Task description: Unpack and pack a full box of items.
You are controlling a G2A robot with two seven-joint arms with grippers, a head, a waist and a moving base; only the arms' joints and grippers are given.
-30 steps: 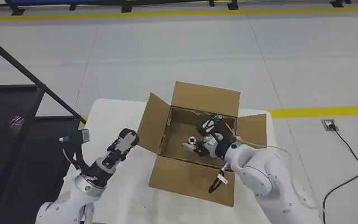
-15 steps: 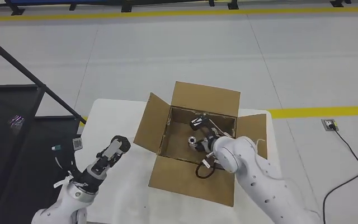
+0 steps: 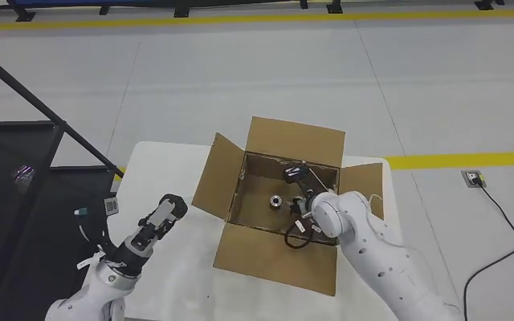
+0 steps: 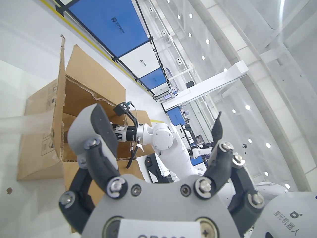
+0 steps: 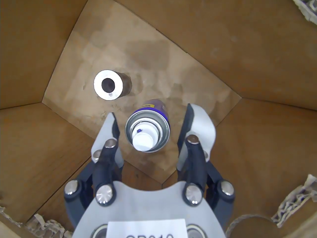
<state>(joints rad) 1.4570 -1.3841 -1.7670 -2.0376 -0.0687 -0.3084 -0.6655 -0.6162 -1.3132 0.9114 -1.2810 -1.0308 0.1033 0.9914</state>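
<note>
Right pincer (image 5: 151, 116) hung open inside the box (image 5: 223, 38), fingers either side of the spray can (image 5: 148, 130), not touching it. We saw the can upright on the box floor, long axis vertical, nozzle up. A metal cylinder (image 5: 109, 84) stood upright near it, bore up. Left pincer (image 4: 158, 122) was open and empty over the bench (image 3: 185, 265).

The brown cardboard box (image 3: 273, 255) sits open on the white table (image 3: 165, 172), all four flaps folded outward, their edges ragged. Two items stand upright on its floor, apart from each other: a spray can (image 5: 147, 131) with a purple label, silver rim and white nozzle, and a short silver metal cylinder (image 5: 109, 84) with a dark centre hole, near the middle
</note>
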